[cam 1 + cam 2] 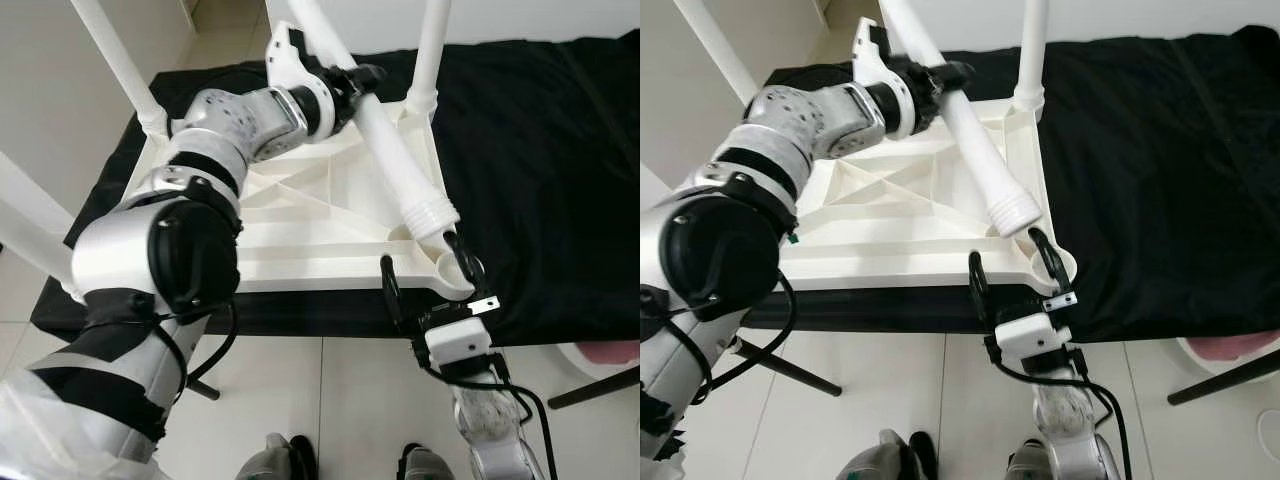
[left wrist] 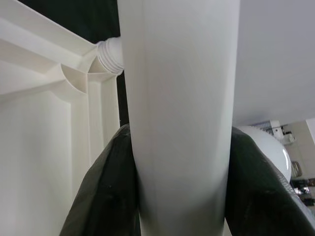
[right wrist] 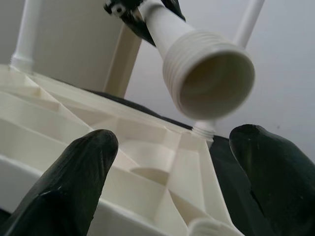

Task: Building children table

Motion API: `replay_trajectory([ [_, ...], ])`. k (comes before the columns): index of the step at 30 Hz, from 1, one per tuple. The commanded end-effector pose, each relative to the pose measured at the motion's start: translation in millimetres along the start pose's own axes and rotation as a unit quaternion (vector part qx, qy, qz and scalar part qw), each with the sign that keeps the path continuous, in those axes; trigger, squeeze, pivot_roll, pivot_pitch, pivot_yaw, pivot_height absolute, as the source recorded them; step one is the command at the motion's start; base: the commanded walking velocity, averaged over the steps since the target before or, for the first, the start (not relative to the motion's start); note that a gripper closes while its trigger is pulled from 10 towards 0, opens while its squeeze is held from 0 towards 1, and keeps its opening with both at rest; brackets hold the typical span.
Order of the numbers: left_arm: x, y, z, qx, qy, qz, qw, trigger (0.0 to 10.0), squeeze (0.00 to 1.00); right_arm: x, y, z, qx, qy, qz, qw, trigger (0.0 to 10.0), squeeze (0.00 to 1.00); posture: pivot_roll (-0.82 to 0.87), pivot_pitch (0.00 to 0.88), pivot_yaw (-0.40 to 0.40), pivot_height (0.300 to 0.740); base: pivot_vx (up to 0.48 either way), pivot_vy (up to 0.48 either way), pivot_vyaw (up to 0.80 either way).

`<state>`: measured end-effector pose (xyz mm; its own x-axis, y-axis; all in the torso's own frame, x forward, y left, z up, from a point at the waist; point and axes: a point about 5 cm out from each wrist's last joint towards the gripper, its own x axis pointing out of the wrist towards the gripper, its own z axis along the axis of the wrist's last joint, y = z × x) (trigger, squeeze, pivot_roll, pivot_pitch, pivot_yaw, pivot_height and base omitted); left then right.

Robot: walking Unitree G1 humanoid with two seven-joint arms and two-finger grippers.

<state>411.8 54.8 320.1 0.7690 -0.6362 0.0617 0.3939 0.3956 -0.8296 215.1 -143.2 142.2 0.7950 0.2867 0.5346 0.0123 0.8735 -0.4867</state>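
The white tabletop (image 1: 300,215) is lying upside down on a desk (image 1: 540,150) covered with black cloth, and other legs are already standing up from its corners. The left claw (image 1: 352,88) is gripping the loose white leg (image 1: 385,140) around its shaft. The leg's long axis is running diagonally, with the threaded end (image 1: 432,213) pointing down toward the near right corner socket (image 1: 448,268), hanging just above it and not yet inside. The right claw (image 1: 428,280) is waiting open around this corner, one finger on each side, just beside the socket. The left arm is the nearer one for lowering the leg, I think.
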Motion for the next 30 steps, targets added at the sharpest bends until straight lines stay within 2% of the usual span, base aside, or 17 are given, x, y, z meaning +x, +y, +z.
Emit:
replay_trajectory([
  [1,-1.5,-7.1,9.2,-0.005,-0.017,-0.009,1.0,10.0,0.0,-4.6,1.4,-0.4,-0.007,0.0,0.001,1.0,10.0,0.0,-0.13,0.14,0.207,0.74,0.0,0.0,0.0],
  [3,-2.5,-9.6,13.9,-0.002,-0.026,-0.01,1.0,10.0,0.0,-15.3,-1.6,-1.0,-0.023,0.009,0.002,1.0,10.0,0.0,-0.14,0.144,0.209,0.74,0.0,0.0,0.0],
  [8,-3.2,-11.8,17.5,0.014,-0.033,-0.015,0.999,10.0,0.0,-18.3,-5.7,2.0,-0.028,0.012,-0.004,1.0,10.0,0.0,-0.14,0.145,0.206,0.74,0.0,0.0,0.0],
  [10,-2.2,-18.0,18.1,0.061,-0.031,-0.034,0.997,10.0,0.0,-3.0,-19.4,11.1,-0.013,0.004,-0.037,0.999,10.0,0.0,-0.16,0.144,0.198,0.74,0.0,0.0,0.0],
  [11,-2.2,-18.0,18.1,0.061,-0.031,-0.034,0.997,10.0,0.0,-3.0,-19.4,11.1,-0.013,0.004,-0.037,0.999,10.0,0.0,-0.16,0.144,0.198,0.74,0.0,0.0,0.0],
  [13,-0.7,-28.0,18.9,0.105,-0.029,-0.057,0.992,10.0,0.0,14.2,-30.5,15.9,0.025,0.004,-0.059,0.998,10.0,0.0,-0.16,0.141,0.184,0.74,0.0,0.0,0.0],
  [14,-0.7,-28.0,18.9,0.105,-0.029,-0.057,0.992,10.0,0.0,14.2,-30.5,15.9,0.025,0.004,-0.059,0.998,10.0,0.0,-0.16,0.141,0.184,0.74,0.0,0.0,0.0],
  [15,-0.4,-42.0,24.2,0.152,-0.04,-0.079,0.984,10.0,0.0,32.0,-40.6,16.2,0.095,0.012,-0.075,0.993,10.0,0.0,-0.15,0.133,0.169,0.74,0.0,0.0,0.0],
  [16,-0.6,-46.8,27.0,0.173,-0.049,-0.085,0.98,10.0,0.0,38.6,-43.4,15.4,0.119,0.018,-0.072,0.99,10.0,0.0,-0.15,0.132,0.167,0.74,0.0,0.0,0.0],
  [17,-0.6,-46.8,27.0,0.173,-0.049,-0.085,0.98,10.0,0.0,38.6,-43.4,15.4,0.119,0.018,-0.072,0.99,10.0,0.0,-0.15,0.132,0.167,0.74,0.0,0.0,0.0],
  [19,-1.2,-52.5,30.2,0.205,-0.06,-0.093,0.972,10.0,0.0,48.9,-49.3,16.4,0.153,0.014,-0.068,0.986,10.0,0.0,-0.15,0.127,0.153,0.74,0.0,0.0,0.0],
  [22,-1.9,-54.2,32.8,0.226,-0.072,-0.094,0.967,10.0,0.0,54.9,-53.0,14.6,0.16,0.017,-0.064,0.985,10.0,0.0,-0.14,0.121,0.143,0.74,0.0,0.0,0.0],
  [23,-3.0,-55.4,35.7,0.243,-0.085,-0.094,0.962,10.0,0.0,61.0,-54.3,10.7,0.185,0.03,-0.054,0.981,10.0,0.0,-0.14,0.116,0.132,0.74,0.0,0.0,0.0],
  [25,-4.6,-56.0,39.4,0.268,-0.1,-0.09,0.954,10.0,0.0,69.5,-50.9,4.9,0.195,0.055,-0.006,0.979,10.0,0.0,-0.13,0.111,0.119,0.74,0.0,0.0,0.0],
  [30,-5.4,-56.7,41.1,0.279,-0.109,-0.089,0.95,10.0,0.0,72.7,-47.7,4.1,0.207,0.062,0.015,0.976,10.0,0.0,-0.13,0.106,0.116,0.74,0.0,0.0,0.0],
])
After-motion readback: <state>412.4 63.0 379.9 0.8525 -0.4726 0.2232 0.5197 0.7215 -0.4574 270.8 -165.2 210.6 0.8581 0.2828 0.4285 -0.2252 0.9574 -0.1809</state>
